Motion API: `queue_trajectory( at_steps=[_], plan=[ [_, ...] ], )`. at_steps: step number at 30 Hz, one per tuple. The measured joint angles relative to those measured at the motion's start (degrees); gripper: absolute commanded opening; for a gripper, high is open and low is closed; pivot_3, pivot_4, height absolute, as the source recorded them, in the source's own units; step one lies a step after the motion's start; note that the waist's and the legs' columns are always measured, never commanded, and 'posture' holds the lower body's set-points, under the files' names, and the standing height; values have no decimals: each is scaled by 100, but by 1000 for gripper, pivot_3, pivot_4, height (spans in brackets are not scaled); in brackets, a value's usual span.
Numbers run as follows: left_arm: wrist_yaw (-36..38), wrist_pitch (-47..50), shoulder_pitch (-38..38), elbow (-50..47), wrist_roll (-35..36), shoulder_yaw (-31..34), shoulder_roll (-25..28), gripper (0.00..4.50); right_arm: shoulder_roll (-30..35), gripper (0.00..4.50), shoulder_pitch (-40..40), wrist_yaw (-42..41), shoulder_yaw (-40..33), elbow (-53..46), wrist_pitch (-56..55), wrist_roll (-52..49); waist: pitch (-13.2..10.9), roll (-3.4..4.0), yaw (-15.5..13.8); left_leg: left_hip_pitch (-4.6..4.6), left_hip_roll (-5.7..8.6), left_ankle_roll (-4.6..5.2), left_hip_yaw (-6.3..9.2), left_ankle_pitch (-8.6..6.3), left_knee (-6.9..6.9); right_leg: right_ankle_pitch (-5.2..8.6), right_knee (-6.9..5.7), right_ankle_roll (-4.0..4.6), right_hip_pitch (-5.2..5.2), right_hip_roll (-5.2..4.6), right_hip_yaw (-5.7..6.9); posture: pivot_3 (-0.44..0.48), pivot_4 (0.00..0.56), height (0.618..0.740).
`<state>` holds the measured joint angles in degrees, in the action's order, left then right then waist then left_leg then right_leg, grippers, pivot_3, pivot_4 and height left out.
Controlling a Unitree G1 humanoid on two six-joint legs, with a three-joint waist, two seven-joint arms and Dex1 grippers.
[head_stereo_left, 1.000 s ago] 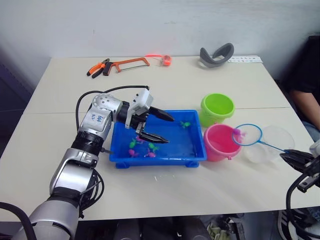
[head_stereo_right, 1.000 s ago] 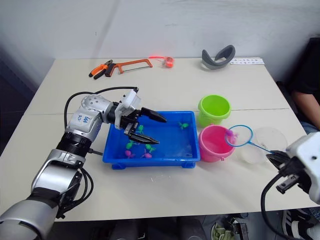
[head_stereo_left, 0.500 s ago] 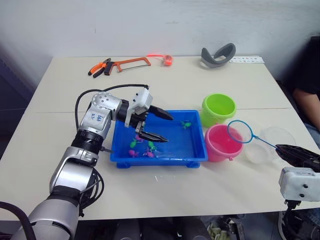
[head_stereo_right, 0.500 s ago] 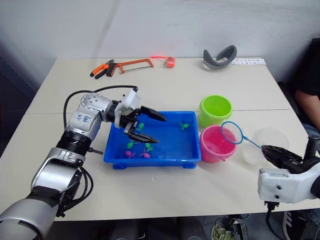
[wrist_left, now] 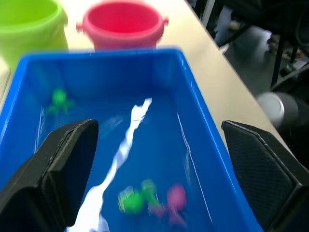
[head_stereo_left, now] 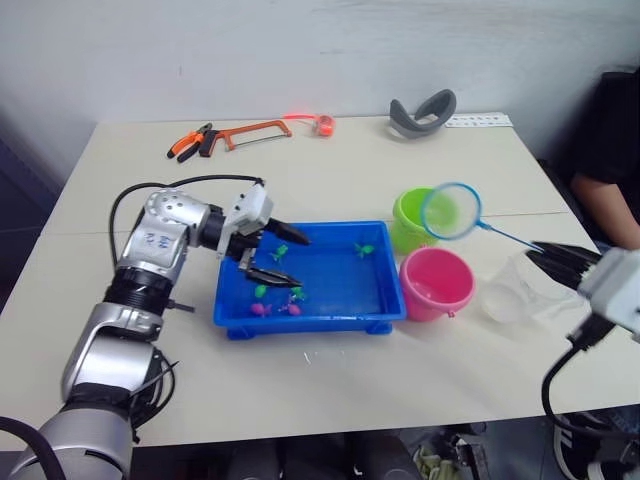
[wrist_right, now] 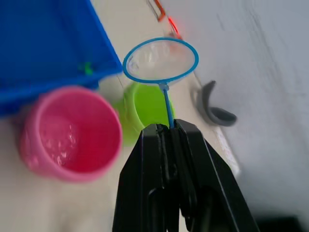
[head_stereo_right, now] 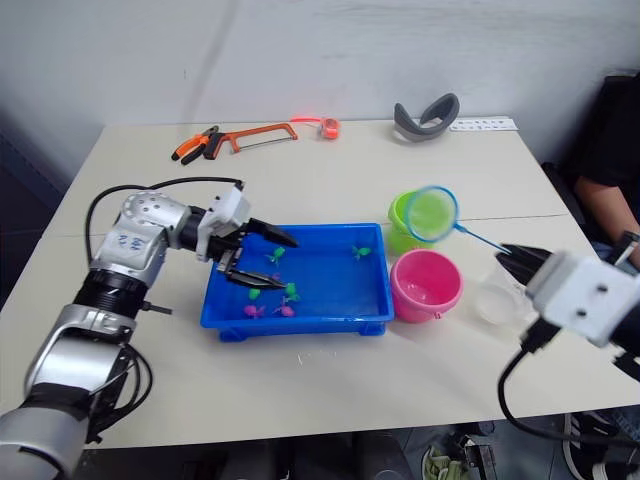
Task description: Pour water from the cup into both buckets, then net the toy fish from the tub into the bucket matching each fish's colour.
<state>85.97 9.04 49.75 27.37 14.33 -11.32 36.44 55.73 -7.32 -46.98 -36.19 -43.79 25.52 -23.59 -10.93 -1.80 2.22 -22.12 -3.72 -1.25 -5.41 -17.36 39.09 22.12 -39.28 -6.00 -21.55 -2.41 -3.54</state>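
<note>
Left gripper (head_stereo_left: 276, 256): wide open, holds nothing, over the blue tub (head_stereo_left: 340, 315).
Right gripper (wrist_right: 169, 130): squeezes the net (head_stereo_left: 451, 211) stick, hoop beside the tub and over the green bucket (head_stereo_left: 408, 222).

Lighting is bright, even and diffuse; shadows on the pale beige tabletop (head_stereo_left: 330, 380) are soft. The head views are slightly blurred. In the left wrist view, a white glare streak crosses the water in the shallow bright blue plastic tub (wrist_left: 203, 140), and the tiny plastic toy fish (wrist_left: 133, 200) are blurred.
</note>
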Motion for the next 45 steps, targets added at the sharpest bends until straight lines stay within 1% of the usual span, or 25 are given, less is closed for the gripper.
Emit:
queue_trajectory(
  at_steps=[3, 4, 8, 15, 18, 21, 22, 25, 28, 36, 45],
  plan=[
    [-4, 174, -258, -278, 2, 51, 270, 4452, 10, 0, 730, 111, 916, -23, 448, -378, 0, 0, -41, -8, 0, 4, 4, -2, 0, 0, 10, 0, -2, -5, 2, 0, 150, 740],
    [-5, 259, -364, -439, 5, 103, 357, 4452, 9, 0, 988, 134, 1354, -8, 527, -421, 0, 0, -59, -13, 3, 6, 7, -3, 0, 0, 13, 0, -3, -11, 4, 0, 150, 740],
    [-23, 566, -664, -943, 55, 235, 666, 4452, 1, 0, 1523, 118, 2367, 263, 564, -283, 0, 0, -69, -26, 7, 17, 10, -10, 2, -1, 32, -2, -2, -22, 10, 0, 150, 740],
    [-126, 971, -1101, -1579, 160, 420, 1037, 4452, -265, 0, 2126, 50, 3540, 891, 197, 314, 0, 0, -46, -24, 3, 18, 7, -11, 0, -1, 31, -2, -4, -20, 13, 0, 150, 740],
    [-128, 889, -1297, -1606, 115, 434, 1218, 4452, -462, 0, 2355, -6, 4089, 1199, -137, 738, 0, 0, -29, -20, 2, 17, 1, -11, -2, -1, 31, -2, -6, -18, 17, 0, 150, 740],
    [-140, 806, -1370, -1610, 104, 438, 1267, 4452, -566, 0, 2481, -44, 4365, 1408, -336, 981, 0, 0, -36, -21, 3, 17, -1, -11, -2, -1, 31, -2, -7, -19, 19, 0, 150, 740],
    [-147, 785, -1455, -1614, 104, 449, 1355, 4452, -725, 0, 2678, -108, 4618, 1647, -590, 1228, 0, -1, -36, -20, 3, 18, -4, -12, -1, -1, 31, -2, -7, -19, 23, 0, 150, 740],
    [-178, 778, -1486, -1725, 105, 469, 1397, 4452, -996, 0, 2913, -181, 4984, 1975, -871, 1491, -1, -1, -35, -21, 3, 17, -5, -12, -2, -1, 30, -2, -10, -19, 26, 0, 150, 740],
    [-207, 776, -1504, -1809, 111, 499, 1428, 4452, -1176, 0, 3098, -257, 5240, 2261, -1179, 1788, -1, -1, -40, -21, 4, 17, -6, -12, -2, -1, 29, -2, -11, -21, 28, 0, 150, 740],
    [-268, 801, -1660, -1983, 120, 621, 1527, 4452, -1219, 0, 3101, -341, 5460, 2898, -1967, 2545, -1, -1, -36, -21, 3, 17, -8, -13, -2, -1, 29, -2, -11, -22, 31, 0, 150, 740],
    [-370, 837, -1688, -2022, 130, 657, 1533, 4452, -1340, 0, 3074, -383, 5460, 2990, -2237, 2659, -1, -1, -33, -20, 1, 15, -8, -14, -2, -1, 29, -2, -11, -23, 30, 0, 150, 740]
  ],
)
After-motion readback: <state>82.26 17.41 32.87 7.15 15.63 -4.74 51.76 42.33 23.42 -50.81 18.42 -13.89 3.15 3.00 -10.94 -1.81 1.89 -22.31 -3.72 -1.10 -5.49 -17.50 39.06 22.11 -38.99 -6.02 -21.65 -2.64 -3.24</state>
